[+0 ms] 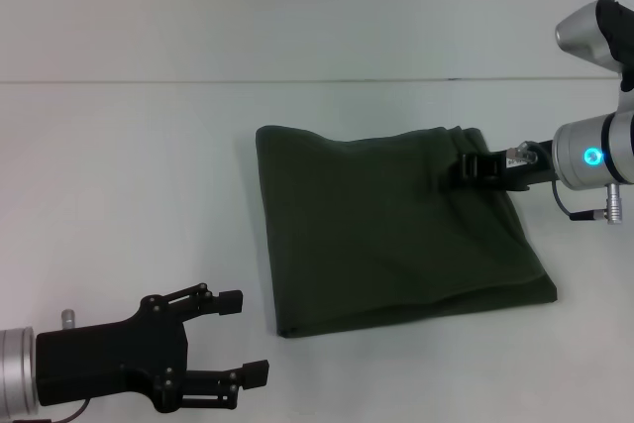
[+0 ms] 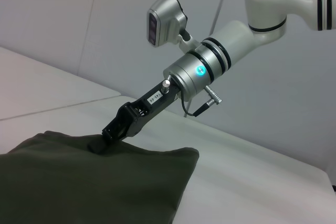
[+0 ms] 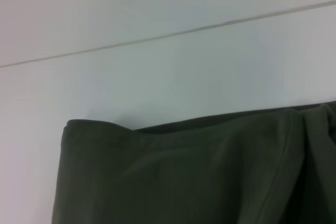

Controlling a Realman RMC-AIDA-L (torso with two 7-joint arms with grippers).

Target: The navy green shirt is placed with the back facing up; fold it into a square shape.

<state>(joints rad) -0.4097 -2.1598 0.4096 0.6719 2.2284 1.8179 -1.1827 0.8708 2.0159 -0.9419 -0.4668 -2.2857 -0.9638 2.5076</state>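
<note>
Head view shows the navy green shirt (image 1: 396,230) lying folded into a rough four-sided block on the white desk (image 1: 129,185), a little toward the right side and about midway between the far and near edges. Its far-left corner is rounded, and its near edge shows stacked layers. The right gripper (image 1: 466,166) reaches in from the right edge — its black claw is down on the shirt's far-right part, where the cloth puckers around the tip. In the left wrist view the right gripper (image 2: 100,142) presses into the fabric, and its claw is still closing on a pinch of the shirt. The left gripper (image 1: 243,336) hovers by the near-left corner of the desk — claw apart, clear of the shirt.
</note>
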